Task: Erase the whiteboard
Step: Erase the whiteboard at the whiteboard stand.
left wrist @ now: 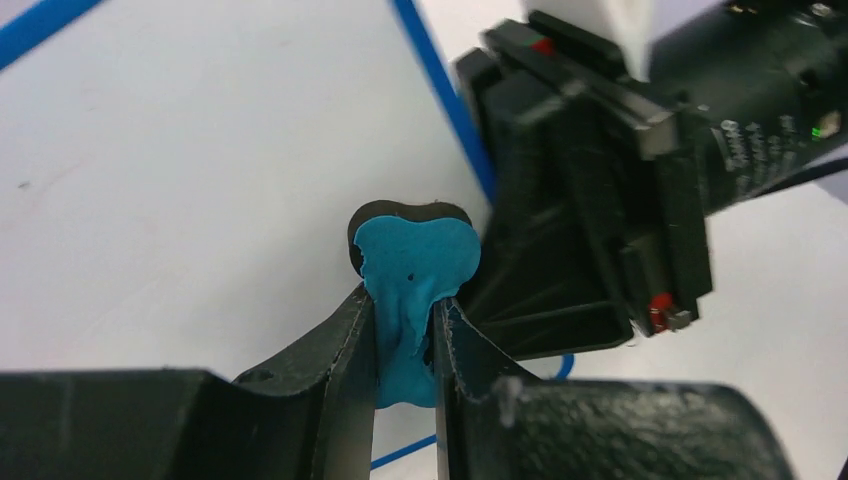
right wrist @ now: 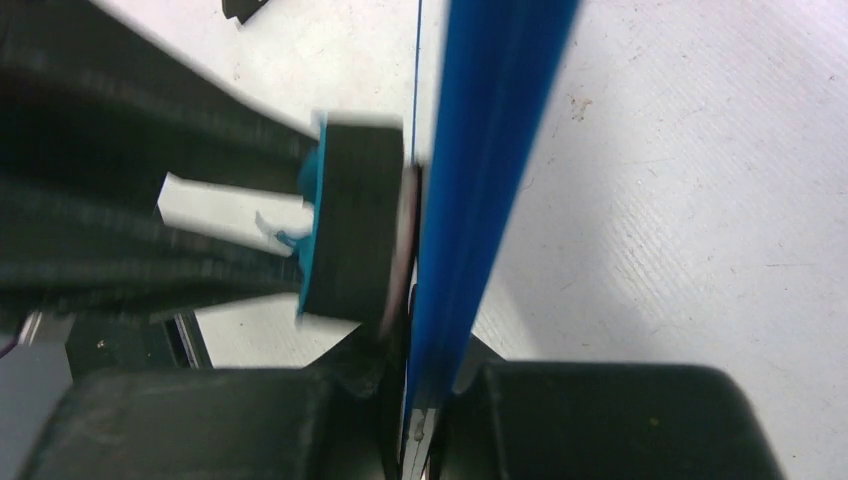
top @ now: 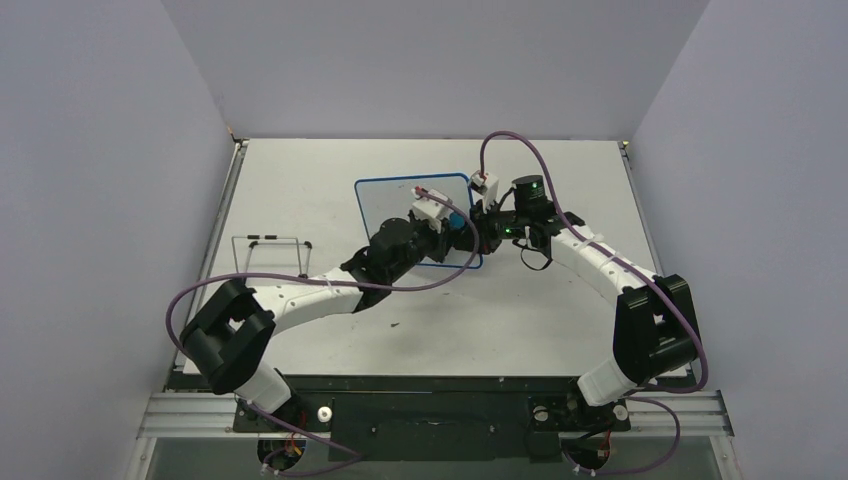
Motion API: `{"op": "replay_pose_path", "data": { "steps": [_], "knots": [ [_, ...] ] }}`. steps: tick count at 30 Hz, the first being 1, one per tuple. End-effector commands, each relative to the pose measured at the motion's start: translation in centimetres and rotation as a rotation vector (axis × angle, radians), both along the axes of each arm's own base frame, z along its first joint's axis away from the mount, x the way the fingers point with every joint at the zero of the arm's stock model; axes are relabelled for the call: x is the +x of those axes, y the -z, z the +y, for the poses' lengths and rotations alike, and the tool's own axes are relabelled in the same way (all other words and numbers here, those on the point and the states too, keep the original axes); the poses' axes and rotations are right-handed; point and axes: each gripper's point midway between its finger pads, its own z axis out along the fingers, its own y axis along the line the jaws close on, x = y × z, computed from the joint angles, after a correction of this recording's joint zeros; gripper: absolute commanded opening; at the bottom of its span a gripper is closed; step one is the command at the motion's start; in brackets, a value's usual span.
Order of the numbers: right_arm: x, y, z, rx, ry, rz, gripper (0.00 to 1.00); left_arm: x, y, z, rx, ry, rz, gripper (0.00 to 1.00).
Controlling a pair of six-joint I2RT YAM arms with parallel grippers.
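1. Present state. The small white rectangular whiteboard with a thin blue rim point(top: 400, 215) sits at the middle of the pale grey counter point(top: 300, 180). The right end effector point(right wrist: 425, 385) is clenched on the board's right-hand rim. The left end effector point(left wrist: 405, 305) grasps the bone-shaped eraser, blue body with a black felt-like pad point(left wrist: 415, 255), by its narrow waist. The pad is turned toward the board, just beside that same rim.
2. Collision. The eraser works right next to the right end effector. A stroke carried toward the rim would drive the eraser, or the left fingers, into the right fingers.
3. Eraser slip. Only the waist is pinched, and the head projects past the fingertips. Heavy pressure or a sideways drag could twist the eraser in the grip or pull it free.
4. Board slip. The whiteboard is held at one thin edge only. Wiping force directed away from the clamp could draw the rim out or pivot the board.
5. Incomplete erasure. The pad cannot reach the strip under the right fingers, so any mark there would survive unless the clamp is moved.
6. Flexing. The right wrist view is blurred, so it is unclear whether the clamped edge rests on the counter or is raised. If raised, pad pressure would bend the board.
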Motion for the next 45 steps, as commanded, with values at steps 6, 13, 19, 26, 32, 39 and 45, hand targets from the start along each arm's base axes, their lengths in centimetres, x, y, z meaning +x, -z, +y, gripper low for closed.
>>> {"op": "replay_pose_path", "data": {
  "steps": [6, 13, 19, 26, 32, 39, 45],
  "knots": [
    [-3.5, -0.1, 1.8, 0.033, -0.146, 0.055, 0.0, -0.5, 1.2, -1.7, 0.279, 0.071, -0.05, 0.0],
    [-3.5, -0.3, 1.6, 0.035, -0.142, 0.049, 0.0, -0.5, 6.4, 1.7, 0.409, -0.014, 0.062, 0.0],
    [-3.6, -0.3, 1.8, 0.036, -0.147, 0.05, 0.0, -0.2, 7.0, 4.1, 0.425, -0.095, 0.085, 0.0],
    [-3.6, -0.3, 1.7, 0.036, -0.145, 0.05, 0.0, 0.0, 6.5, 6.1, 0.43, -0.128, 0.099, 0.0],
    [-3.6, -0.2, 1.8, 0.036, -0.148, 0.052, 0.0, 0.9, 3.9, 7.3, 0.286, -0.132, 0.088, 0.0],
    [-3.5, -0.2, 1.8, 0.035, -0.147, 0.051, 0.0, 1.1, -0.3, 3.4, 0.167, -0.013, 0.021, 0.0],
    [-3.5, -0.1, 1.8, 0.035, -0.147, 0.053, 0.0, 0.6, -2.6, -0.7, 0.166, 0.061, -0.011, 0.0]
  ]
}}
